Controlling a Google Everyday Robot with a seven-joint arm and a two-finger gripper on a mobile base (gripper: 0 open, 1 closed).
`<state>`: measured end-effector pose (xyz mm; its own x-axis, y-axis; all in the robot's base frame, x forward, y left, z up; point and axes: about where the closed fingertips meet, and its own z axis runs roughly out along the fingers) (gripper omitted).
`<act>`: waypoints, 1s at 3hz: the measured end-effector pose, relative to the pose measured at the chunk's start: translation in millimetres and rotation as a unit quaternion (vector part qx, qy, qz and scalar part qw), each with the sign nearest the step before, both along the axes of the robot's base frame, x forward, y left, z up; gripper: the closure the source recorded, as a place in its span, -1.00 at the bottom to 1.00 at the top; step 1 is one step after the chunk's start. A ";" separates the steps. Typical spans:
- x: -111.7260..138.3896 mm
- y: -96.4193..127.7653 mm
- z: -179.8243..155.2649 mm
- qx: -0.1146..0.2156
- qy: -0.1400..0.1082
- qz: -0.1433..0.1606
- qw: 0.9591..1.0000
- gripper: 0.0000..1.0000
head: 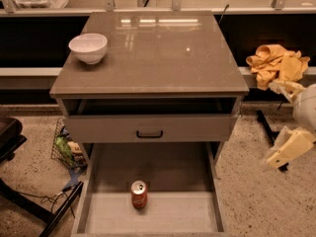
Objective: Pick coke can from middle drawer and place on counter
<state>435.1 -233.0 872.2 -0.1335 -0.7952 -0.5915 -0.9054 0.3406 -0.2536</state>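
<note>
Gripper (289, 148) (spread) waits right of middle drawer (177, 214); a clipped approach could topple the upright coke can (138, 194).

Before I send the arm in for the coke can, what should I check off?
1. Middle drawer pulled open: ok.
2. Coke can upright on the drawer floor, nothing touching it: ok.
3. Can sits forward of the drawer front above it, open from overhead: ok.
4. Tool over the can: not ok; it hangs off to the right, outside the drawer.
5. Counter has bare room beside the white bowl: ok.
</note>
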 end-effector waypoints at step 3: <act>-15.2 0.0 -95.4 0.128 -0.076 0.043 0.988 -1.00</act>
